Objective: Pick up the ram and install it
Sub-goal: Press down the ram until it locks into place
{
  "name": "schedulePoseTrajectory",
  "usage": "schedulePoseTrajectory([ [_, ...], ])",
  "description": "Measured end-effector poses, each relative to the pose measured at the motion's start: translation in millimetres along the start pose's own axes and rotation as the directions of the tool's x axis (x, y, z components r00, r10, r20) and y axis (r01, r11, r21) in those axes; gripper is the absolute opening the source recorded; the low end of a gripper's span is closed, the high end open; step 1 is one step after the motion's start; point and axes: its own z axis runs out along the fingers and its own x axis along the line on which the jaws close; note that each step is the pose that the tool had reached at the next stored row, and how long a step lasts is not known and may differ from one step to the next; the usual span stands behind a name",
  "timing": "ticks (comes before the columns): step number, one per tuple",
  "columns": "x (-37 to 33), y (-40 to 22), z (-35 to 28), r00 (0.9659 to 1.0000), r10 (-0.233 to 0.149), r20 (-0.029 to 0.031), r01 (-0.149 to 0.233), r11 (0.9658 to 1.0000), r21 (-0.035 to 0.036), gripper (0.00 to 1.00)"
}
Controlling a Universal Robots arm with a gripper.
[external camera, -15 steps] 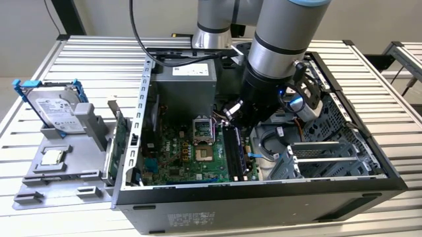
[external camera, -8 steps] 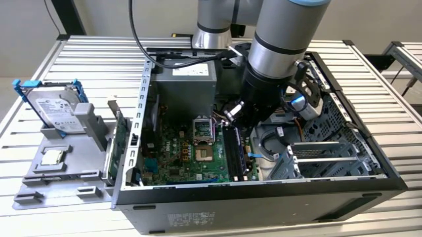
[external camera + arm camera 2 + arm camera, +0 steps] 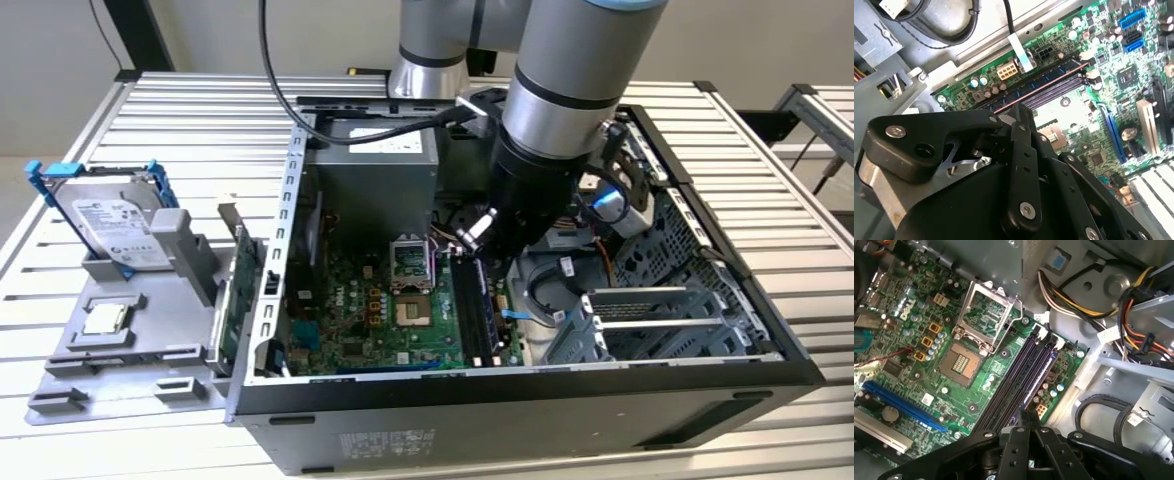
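An open computer case [image 3: 534, 385] lies on a slatted metal table, and my arm reaches down into it. The ram [image 3: 1054, 86] is a thin dark stick standing on edge along the bank of memory slots [image 3: 1009, 385] on the green motherboard [image 3: 350, 315]. It is also visible in the first wrist view [image 3: 1038, 375] and in the exterior view [image 3: 477, 295]. My gripper [image 3: 470, 240] is over the middle part of the stick. The black fingers [image 3: 1020, 432] are drawn close together over its top edge [image 3: 1021, 111]. The part of the stick under the gripper is hidden.
The processor socket [image 3: 961, 360] with its raised metal frame lies beside the slots. Bundled cables [image 3: 1134, 300] and a drive cage [image 3: 667, 320] crowd the far side of the slots. Outside the case, a grey tray [image 3: 134, 355] holds a hard drive [image 3: 114, 225], a square silver chip [image 3: 104, 318] and a green card [image 3: 240, 290] on edge.
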Motion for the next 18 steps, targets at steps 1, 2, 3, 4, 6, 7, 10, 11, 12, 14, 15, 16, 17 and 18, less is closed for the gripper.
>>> schedulePoseTrajectory([
  [1, 0.0, 0.0, 0.0, 0.9999, -0.011, -0.0004, 0.011, 0.9999, 0.0012, 0.00],
  [2, 0.0, 0.0, 0.0, 0.9997, -0.022, -0.0008, 0.022, 0.9997, 0.0024, 0.00],
  [3, 0.0, 0.0, 0.0, 0.9994, -0.035, -0.0010, 0.035, 0.9994, 0.0033, 0.00],
  [4, 0.0, 0.0, -0.1, 0.9989, -0.047, -0.0013, 0.047, 0.9989, 0.0042, 0.00],
  [6, 0.0, 0.0, 0.0, 0.9976, -0.069, -0.0017, 0.069, 0.9976, 0.0060, 0.00],
  [7, 0.0, 0.0, 0.0, 0.9969, -0.079, -0.0023, 0.079, 0.9969, 0.0073, 0.00],
  [10, 0.0, 0.0, -0.3, 0.9938, -0.111, -0.0033, 0.111, 0.9938, 0.0101, 0.00],
  [11, 0.0, 0.0, -0.3, 0.9926, -0.121, -0.0035, 0.121, 0.9926, 0.0110, 0.00],
  [12, 0.0, 0.0, -0.3, 0.9914, -0.131, -0.0039, 0.131, 0.9913, 0.0120, 0.00],
  [14, 0.0, 0.0, -0.3, 0.9885, -0.151, -0.0046, 0.151, 0.9884, 0.0142, 0.00],
  [15, 0.0, 0.0, -0.3, 0.9869, -0.161, -0.0050, 0.161, 0.9868, 0.0155, 0.00],
  [16, 0.0, 0.0, -0.3, 0.9852, -0.171, -0.0056, 0.171, 0.9851, 0.0171, 0.00],
  [17, 0.0, 0.0, -0.4, 0.9834, -0.181, -0.0063, 0.181, 0.9833, 0.0186, 0.00],
  [18, 0.0, 0.0, -0.4, 0.9815, -0.191, -0.0071, 0.191, 0.9813, 0.0202, 0.00],
])
